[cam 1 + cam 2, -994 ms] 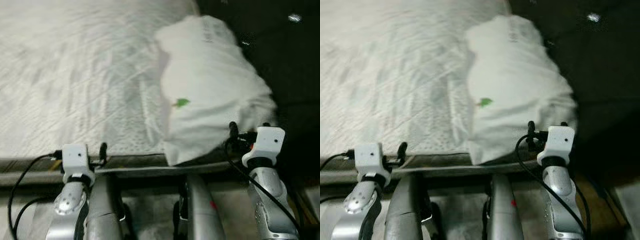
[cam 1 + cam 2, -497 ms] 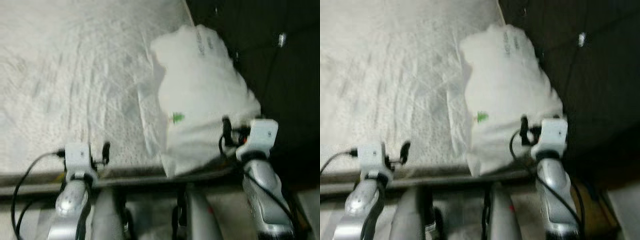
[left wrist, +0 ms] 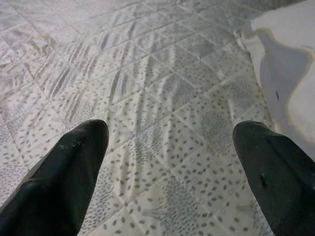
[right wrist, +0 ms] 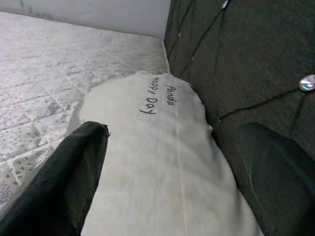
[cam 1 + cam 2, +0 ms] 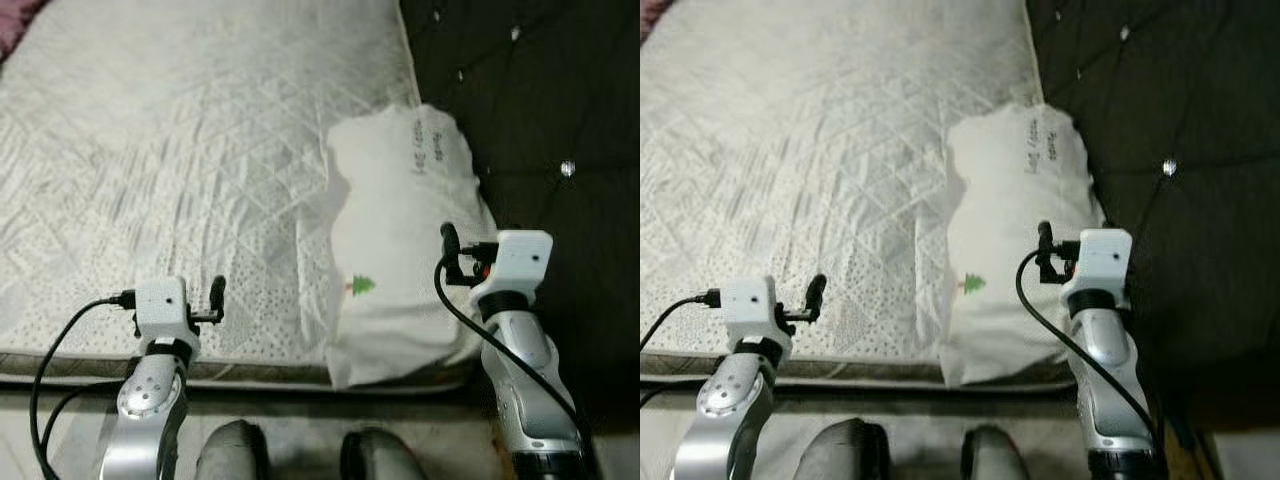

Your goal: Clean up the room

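Nearest to me I note my left gripper [image 3: 167,147] over the near edge of the quilted mattress [image 5: 180,150], its fingers spread wide with nothing between them, and my right gripper [image 4: 172,147] likewise spread and empty, raised above the near end of the white pillow [image 5: 400,250]. The pillow lies lengthwise along the right side of the mattress, touching the dark tufted headboard [image 5: 540,110], with a small green tree mark [image 5: 361,286] toward its near end and the printed words "Panda Happy Day" [image 4: 158,97] toward its far end. Beyond it the mattress runs on bare to a pale wall [image 4: 98,12].
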`<state>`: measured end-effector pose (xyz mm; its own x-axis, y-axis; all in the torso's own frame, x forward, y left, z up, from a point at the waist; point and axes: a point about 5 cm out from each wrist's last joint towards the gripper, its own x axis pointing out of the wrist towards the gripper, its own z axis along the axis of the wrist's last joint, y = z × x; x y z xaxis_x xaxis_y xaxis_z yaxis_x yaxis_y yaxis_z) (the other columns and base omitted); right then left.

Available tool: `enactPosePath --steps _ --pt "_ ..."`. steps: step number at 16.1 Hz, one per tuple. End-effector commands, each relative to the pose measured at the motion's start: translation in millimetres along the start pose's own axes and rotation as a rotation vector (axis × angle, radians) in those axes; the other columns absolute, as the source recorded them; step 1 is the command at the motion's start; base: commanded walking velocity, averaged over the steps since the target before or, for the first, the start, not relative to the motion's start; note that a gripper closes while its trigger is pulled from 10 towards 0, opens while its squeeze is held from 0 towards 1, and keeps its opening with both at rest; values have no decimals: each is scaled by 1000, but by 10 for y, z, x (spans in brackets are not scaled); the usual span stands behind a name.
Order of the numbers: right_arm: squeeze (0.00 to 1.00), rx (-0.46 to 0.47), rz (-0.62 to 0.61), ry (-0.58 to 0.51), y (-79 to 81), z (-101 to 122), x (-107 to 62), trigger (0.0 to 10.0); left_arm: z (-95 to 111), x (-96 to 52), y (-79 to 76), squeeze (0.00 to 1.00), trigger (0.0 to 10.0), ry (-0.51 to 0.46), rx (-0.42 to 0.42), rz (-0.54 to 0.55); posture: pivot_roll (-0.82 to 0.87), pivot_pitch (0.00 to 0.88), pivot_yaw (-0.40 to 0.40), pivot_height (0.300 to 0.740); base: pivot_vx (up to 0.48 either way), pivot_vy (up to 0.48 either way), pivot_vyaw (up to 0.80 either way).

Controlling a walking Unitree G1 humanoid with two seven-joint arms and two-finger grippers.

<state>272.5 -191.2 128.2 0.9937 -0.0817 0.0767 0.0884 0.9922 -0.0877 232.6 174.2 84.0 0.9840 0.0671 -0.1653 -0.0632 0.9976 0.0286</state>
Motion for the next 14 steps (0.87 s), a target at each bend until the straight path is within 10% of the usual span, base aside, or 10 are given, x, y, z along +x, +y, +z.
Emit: enactPosePath --steps 1,14 --pt "0 -4 -19 29 -45 -69 -32 10000 -47 -16 13 0 10000 11 1 12 36 136 -46 740 0 0 0" --pt "0 45 13 140 9 -388 -164 10000 136 59 -38 0 10000 -94 33 -28 36 145 -52 740 0 0 0"
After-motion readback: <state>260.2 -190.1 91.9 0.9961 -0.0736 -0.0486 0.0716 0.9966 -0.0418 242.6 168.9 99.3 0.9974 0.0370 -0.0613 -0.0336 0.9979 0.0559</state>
